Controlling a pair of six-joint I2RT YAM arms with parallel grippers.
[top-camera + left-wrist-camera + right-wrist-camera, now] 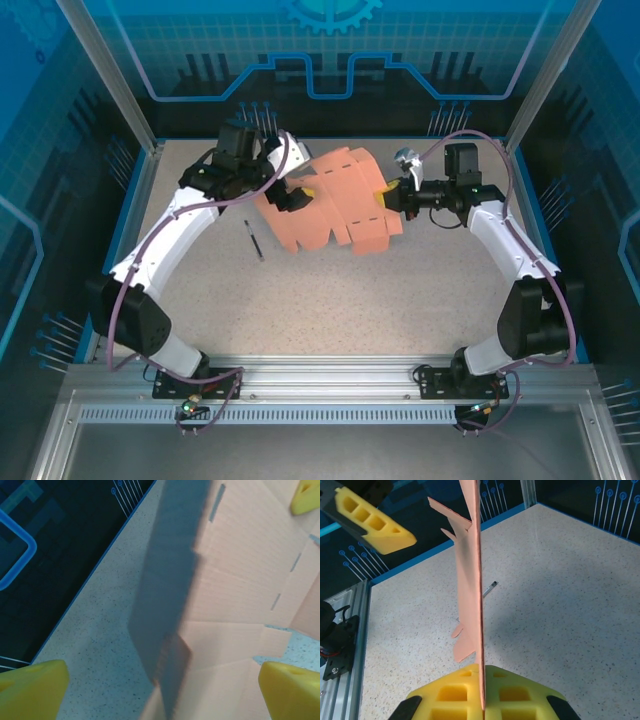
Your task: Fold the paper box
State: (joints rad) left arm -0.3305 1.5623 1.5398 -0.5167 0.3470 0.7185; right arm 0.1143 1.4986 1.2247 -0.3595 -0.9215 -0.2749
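Observation:
The paper box (pixel 335 205) is a salmon-pink flat cutout with flaps, held up off the table between the two arms. My right gripper (pixel 392 196) is shut on its right edge. In the right wrist view the card (pixel 472 580) stands edge-on, pinched between the yellow pads (pixel 455 695). My left gripper (pixel 290 196) is at the card's left edge, open. In the left wrist view its yellow fingertips (pixel 32 687) stand far apart, with the card (pixel 240 580) and a shaded flap between them, touching neither.
A thin black pen (pixel 254 240) lies on the speckled table (pixel 330 300) below and left of the card. Metal frame posts and blue walls (pixel 330 60) enclose the work area. A rail (pixel 320 375) runs along the near edge.

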